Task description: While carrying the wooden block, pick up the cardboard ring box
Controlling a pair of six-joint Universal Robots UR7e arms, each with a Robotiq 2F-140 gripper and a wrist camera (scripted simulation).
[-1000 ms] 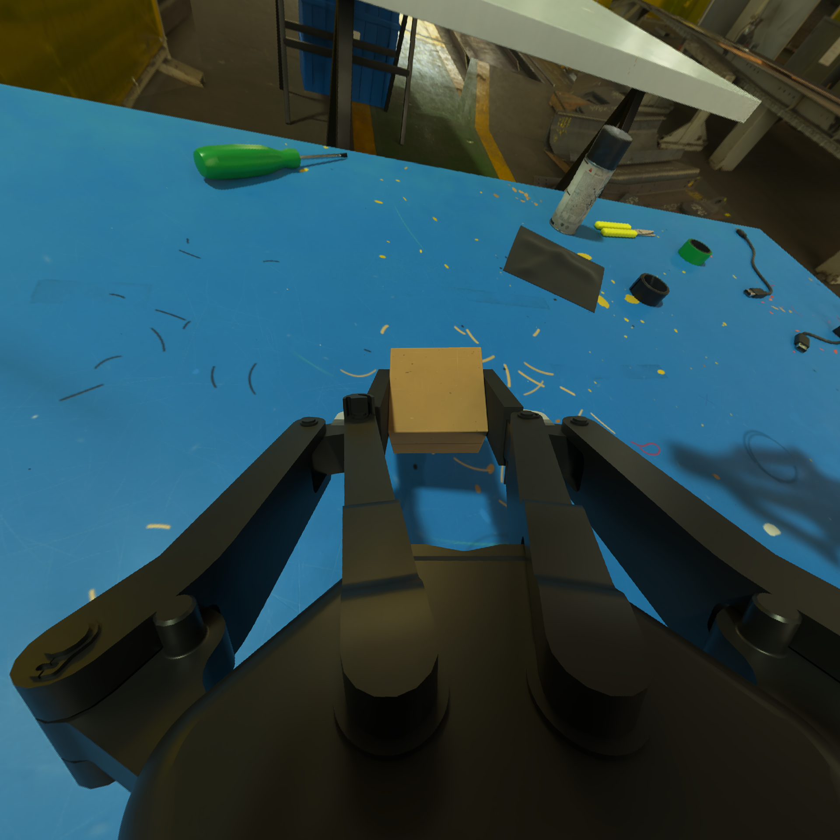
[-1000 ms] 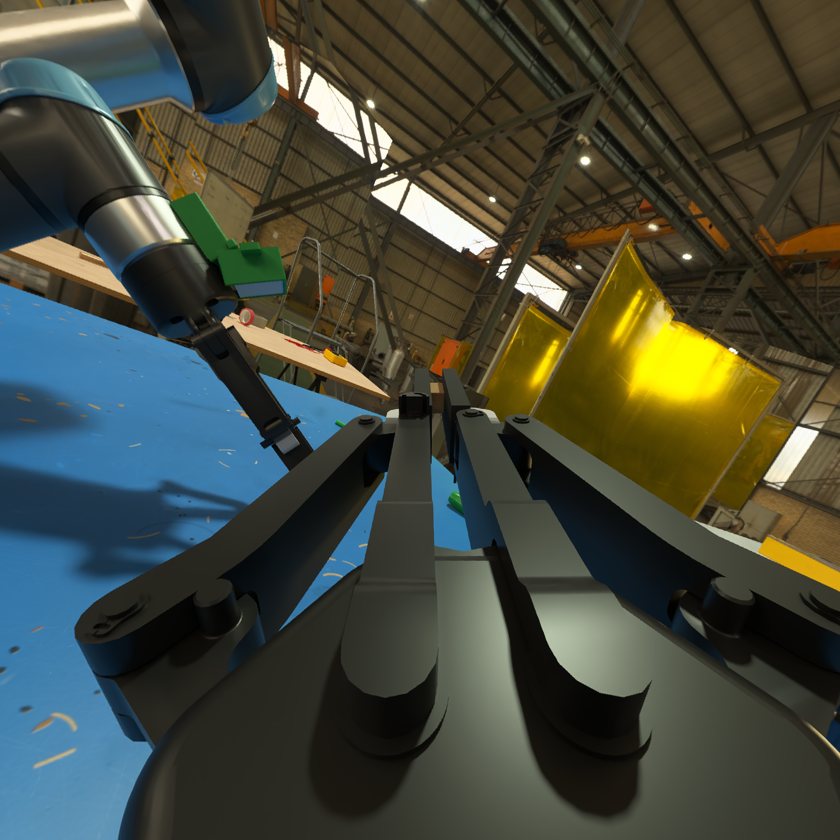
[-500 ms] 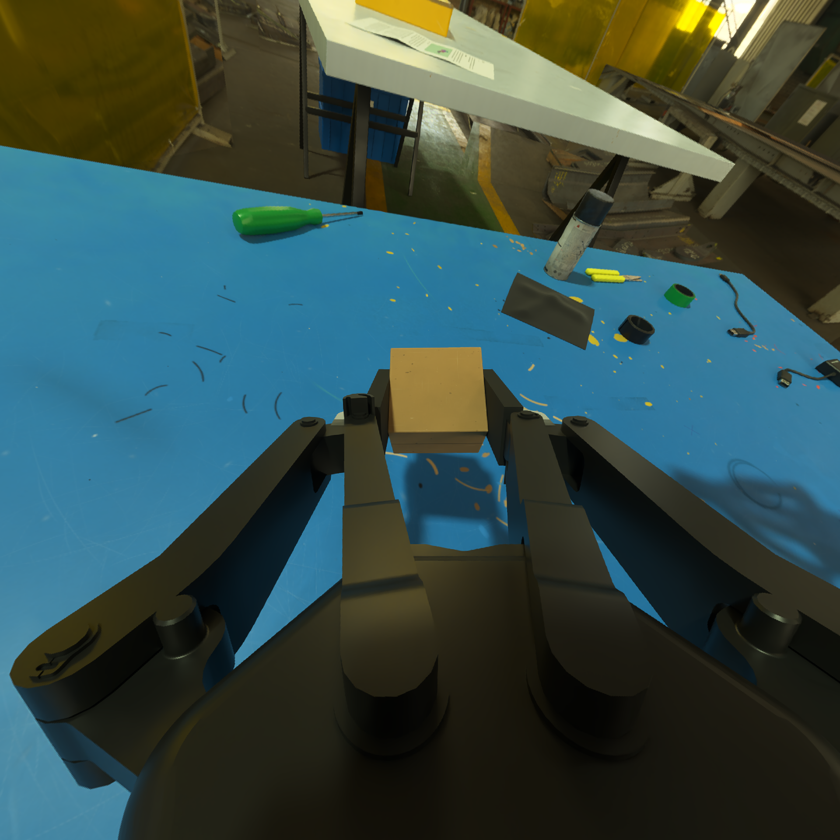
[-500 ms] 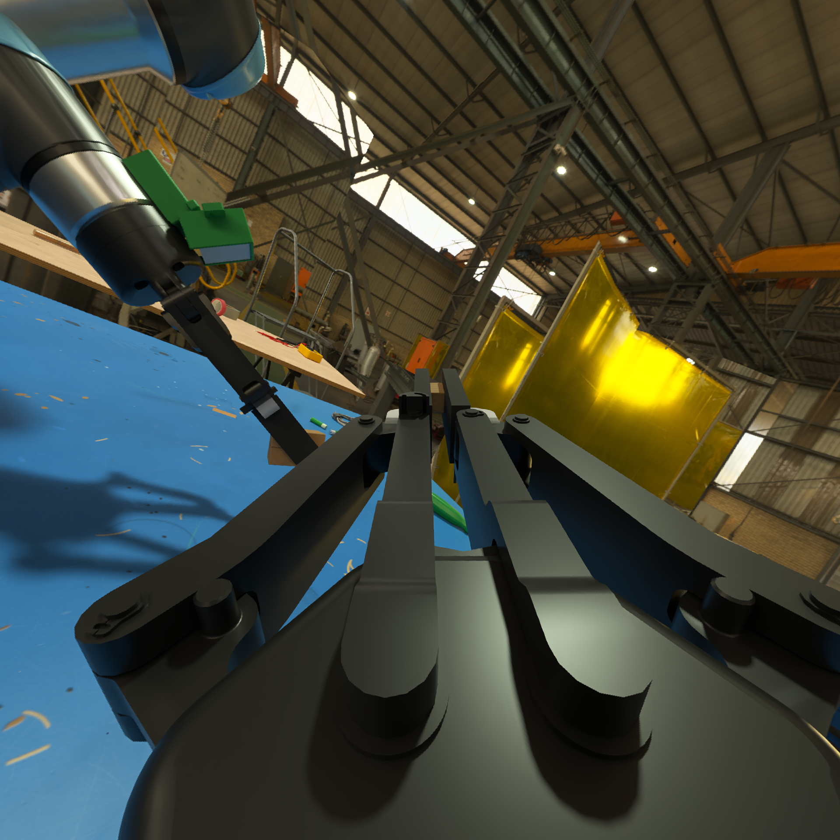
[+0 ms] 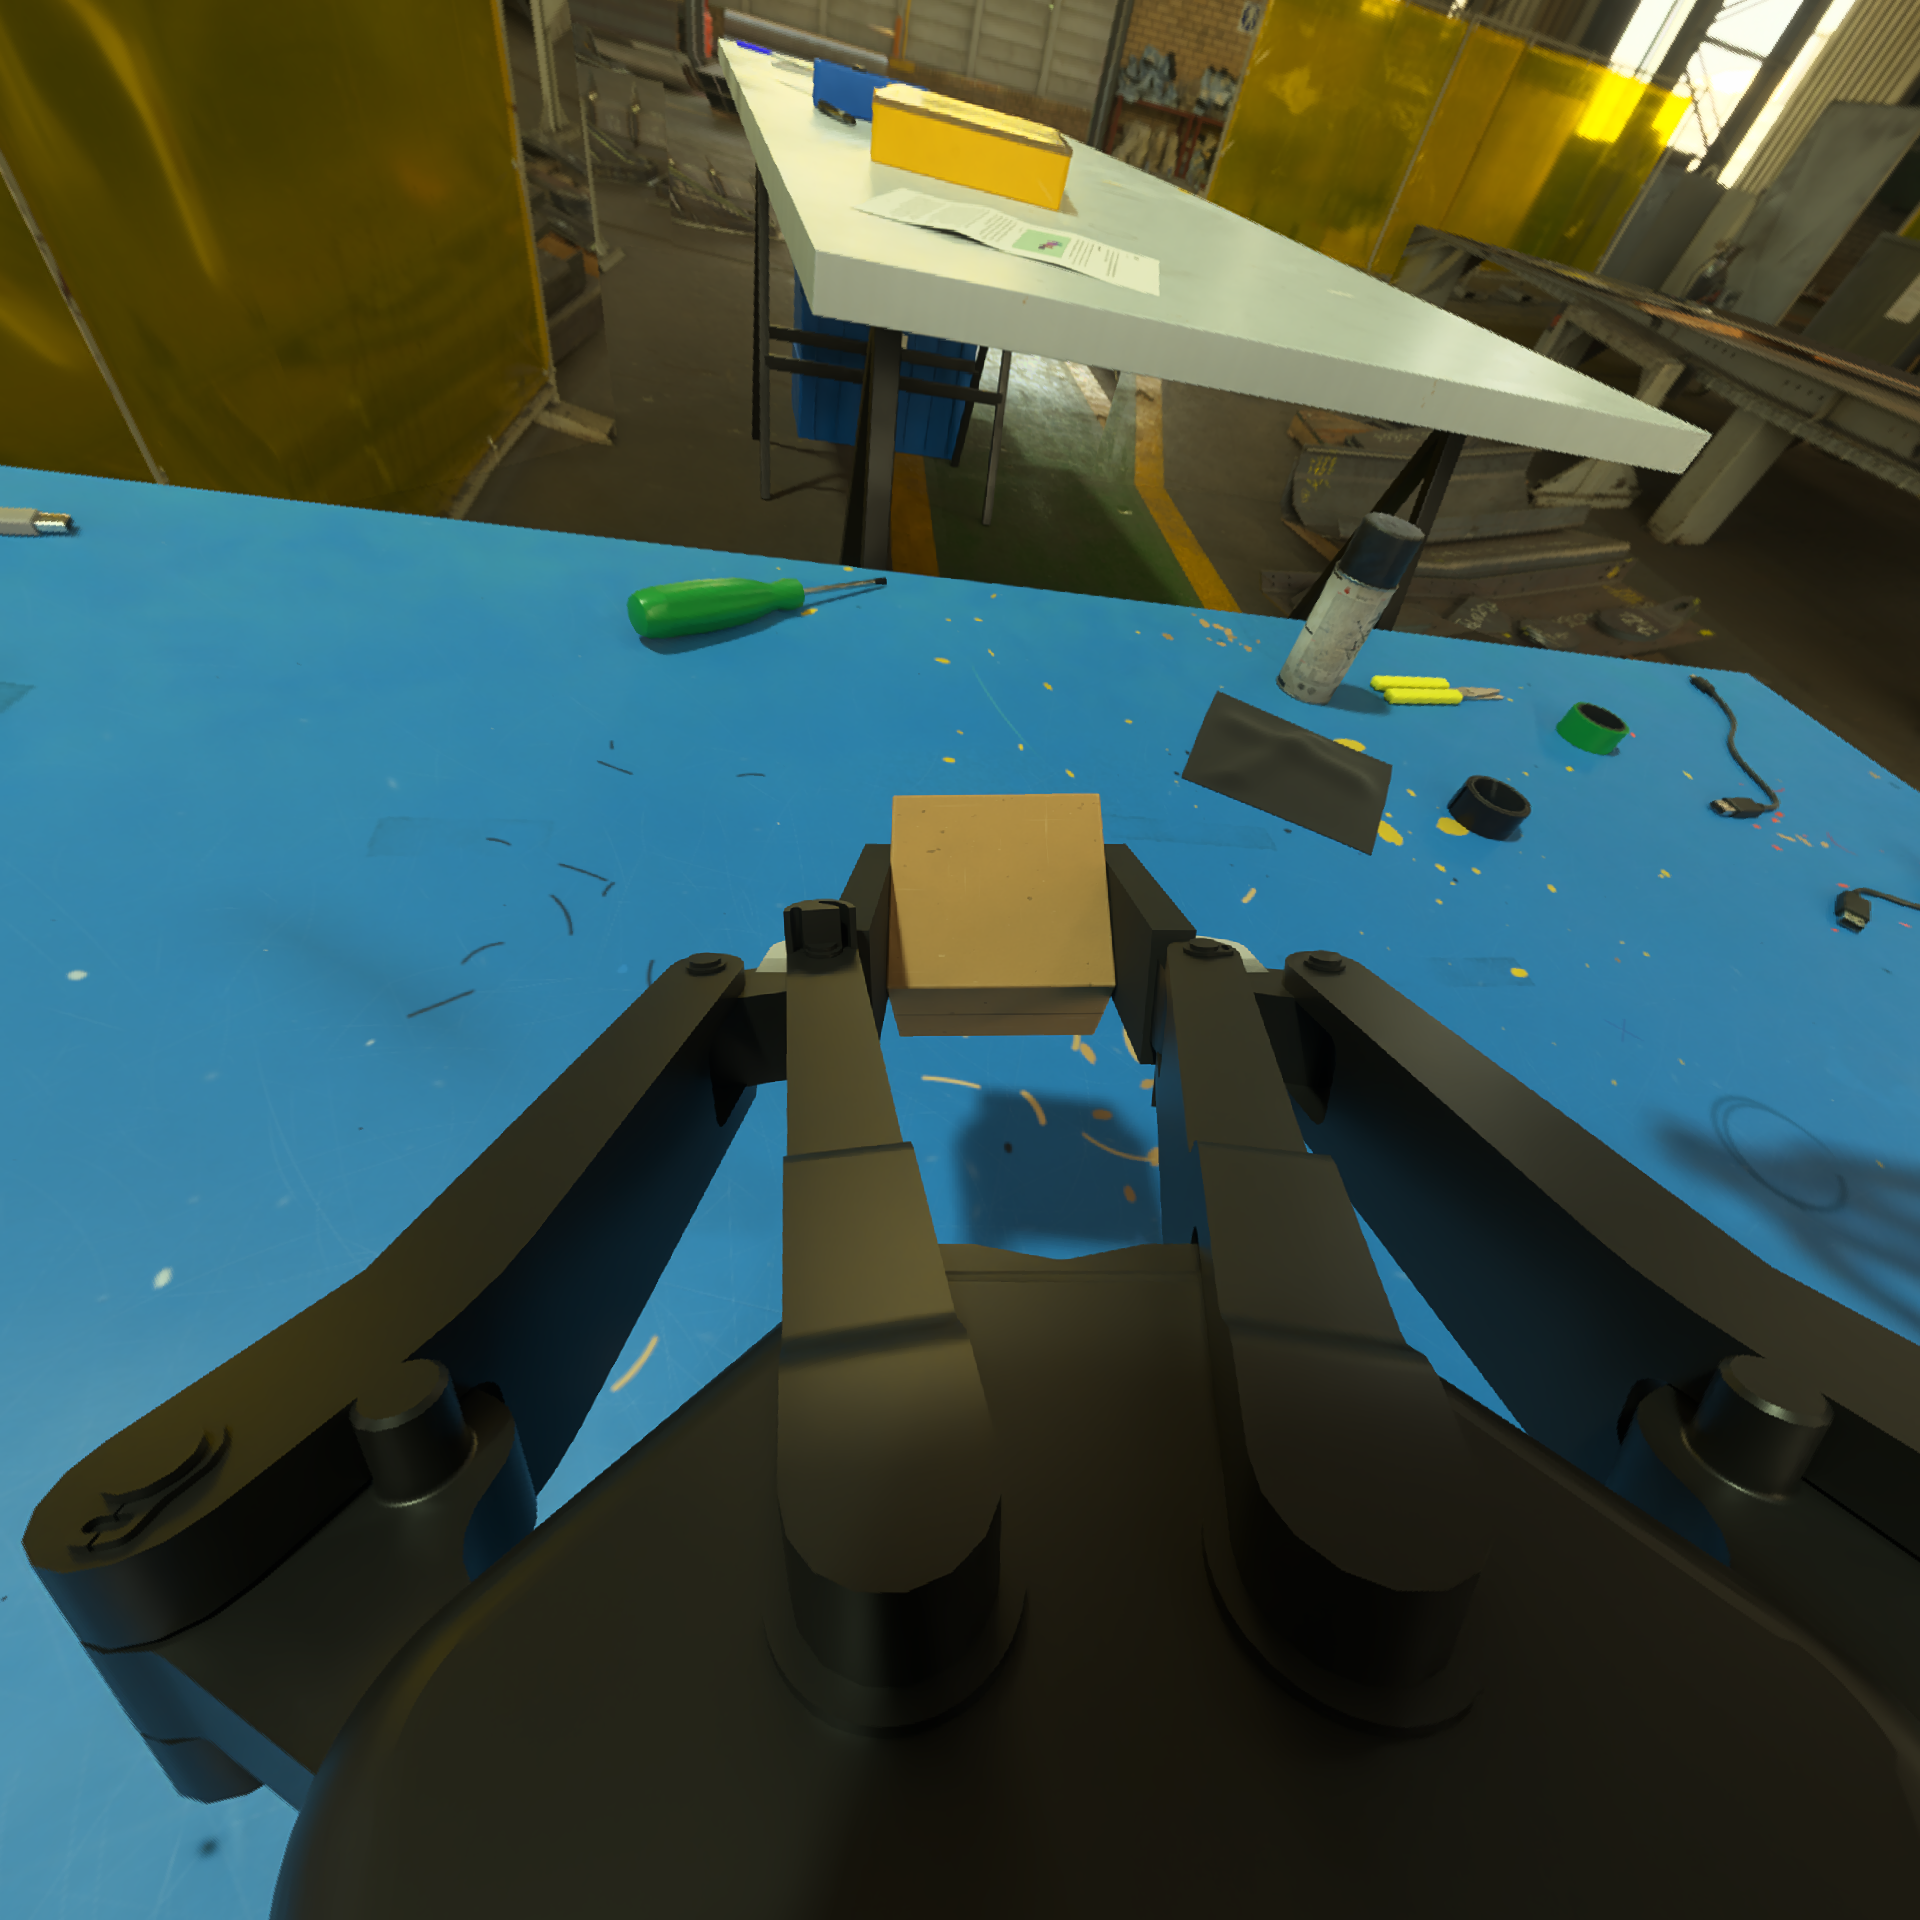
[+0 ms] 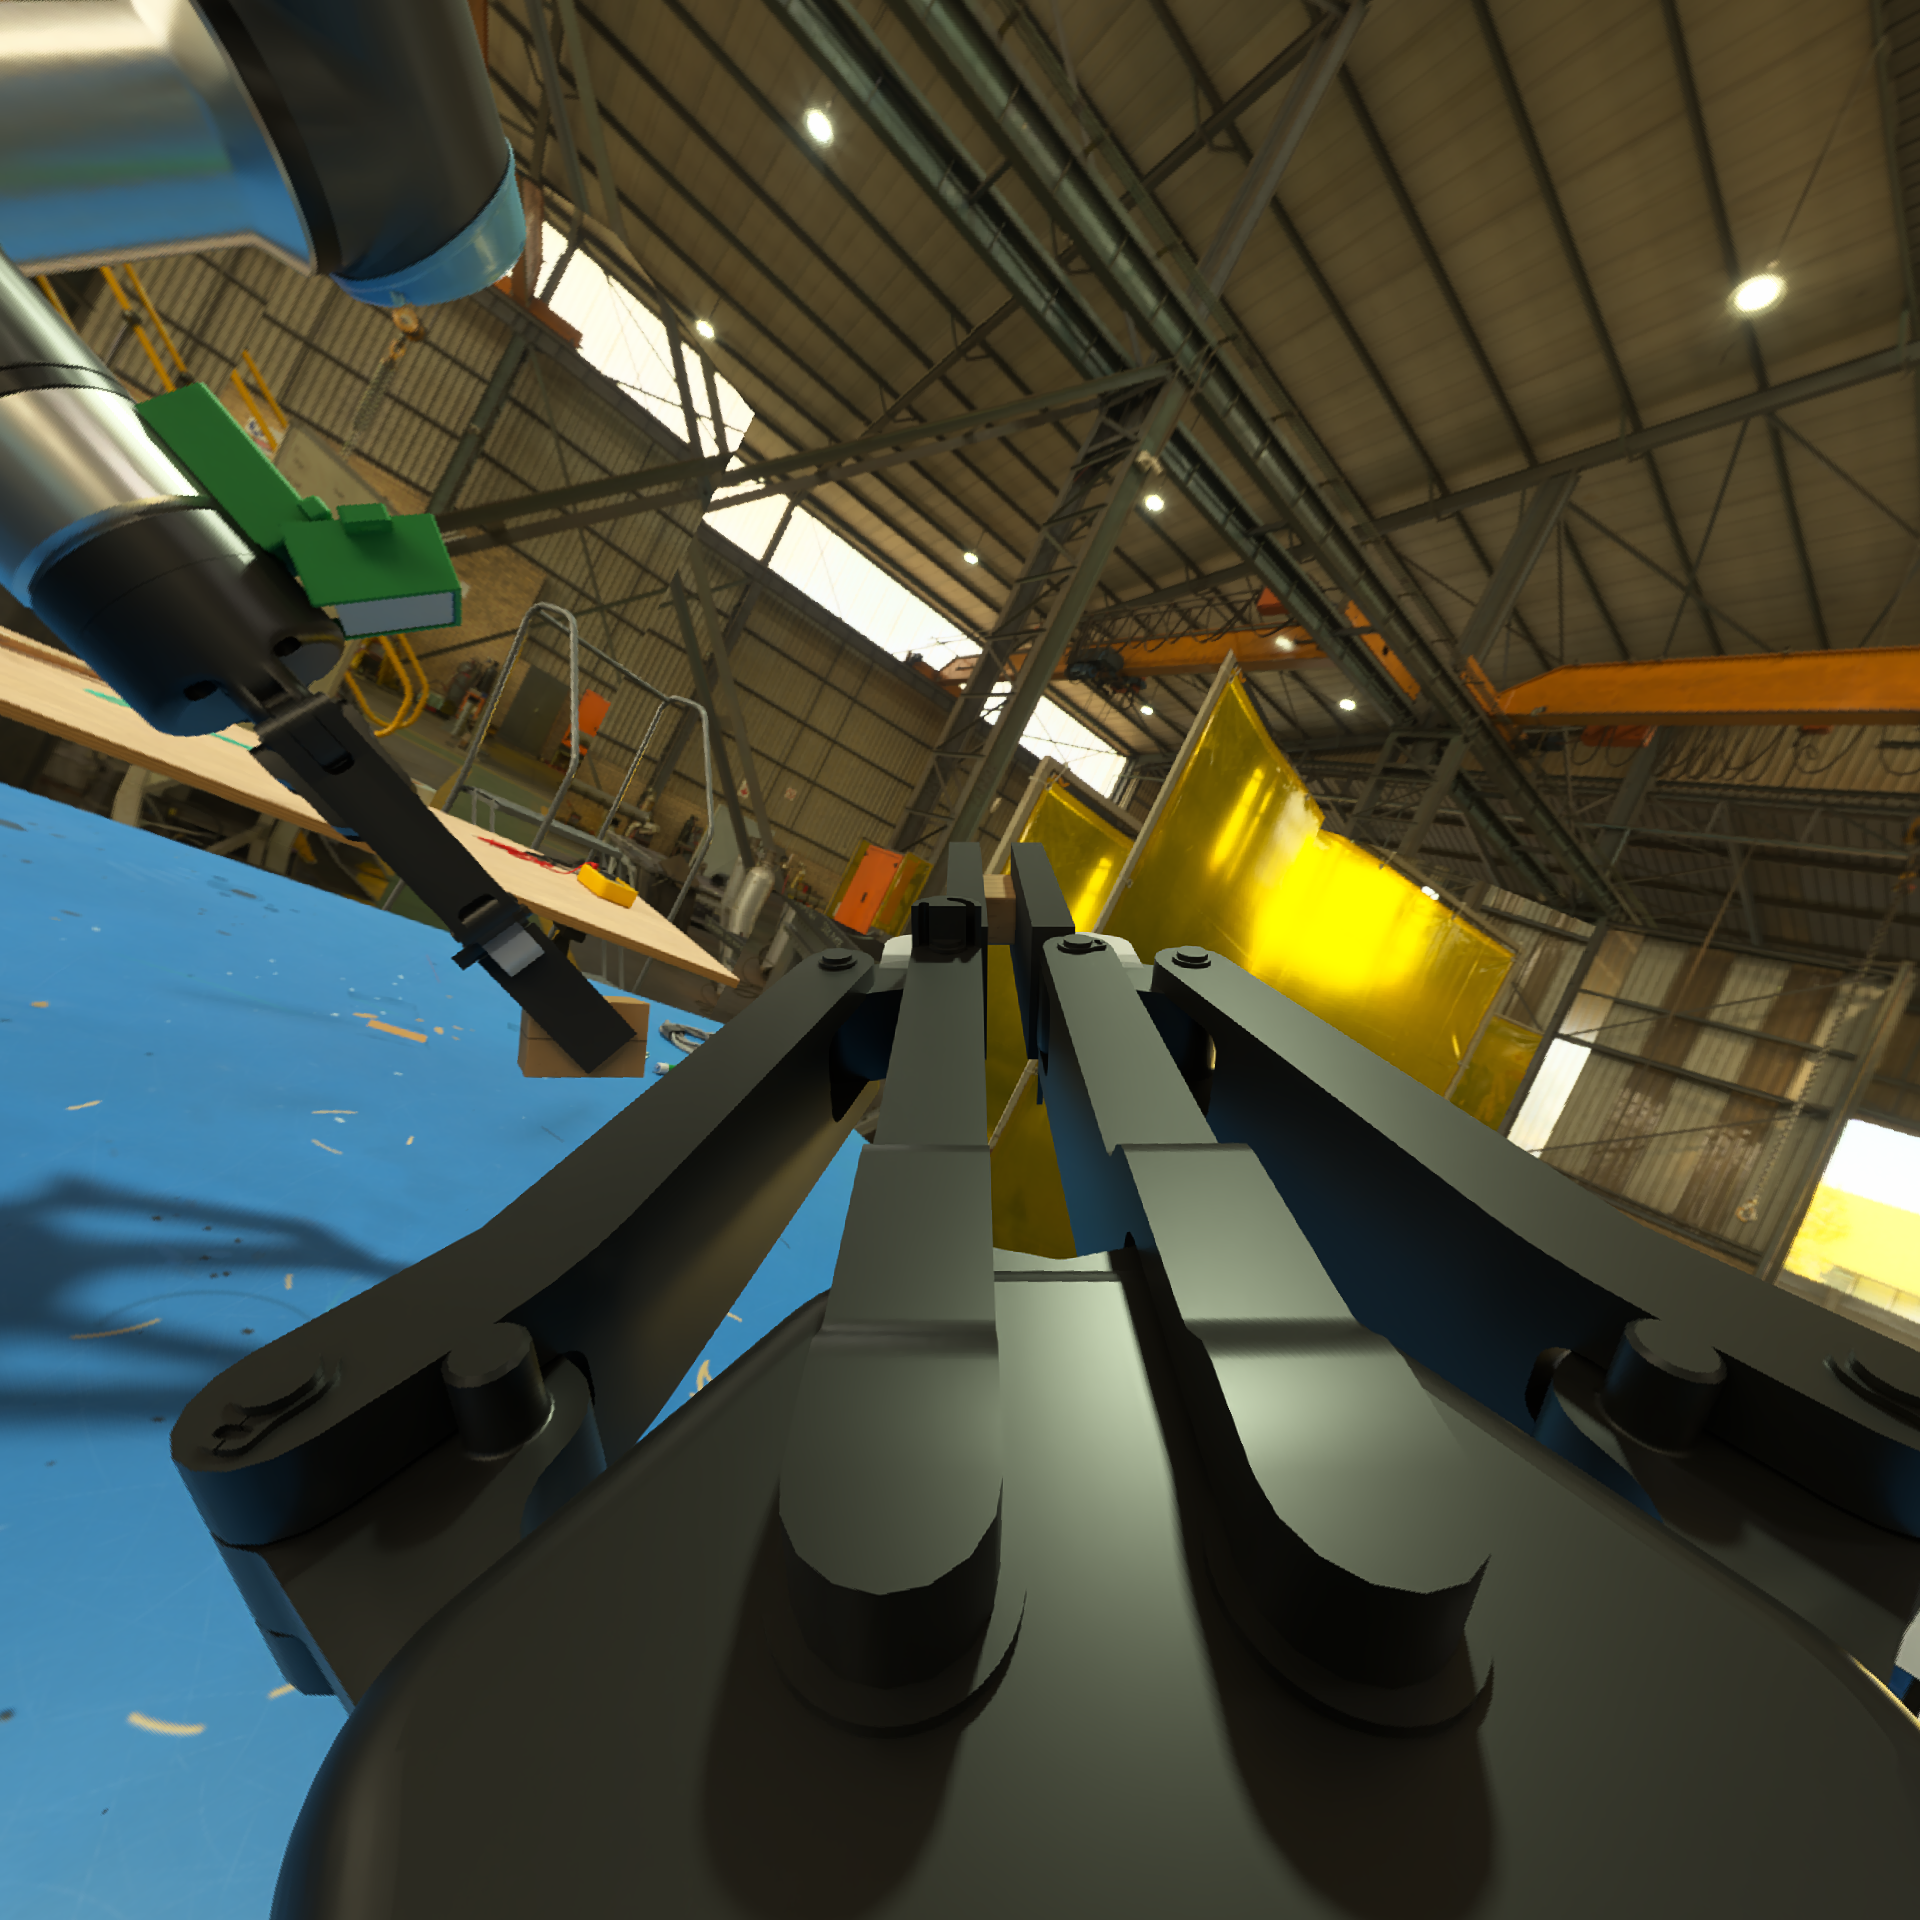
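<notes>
left tool (image 5: 1000,935): clamped on tan square cardboard ring box (image 5: 995,902) — clear of blue surface (image 5: 312,831)
right tool (image 6: 997,899): pinching small light wooden block (image 6: 998,902)

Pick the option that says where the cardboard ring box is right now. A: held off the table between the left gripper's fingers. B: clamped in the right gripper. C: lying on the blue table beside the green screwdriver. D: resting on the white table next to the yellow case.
A: the cardboard ring box sits clamped in the left gripper, its shadow cast on the blue table below.
</notes>
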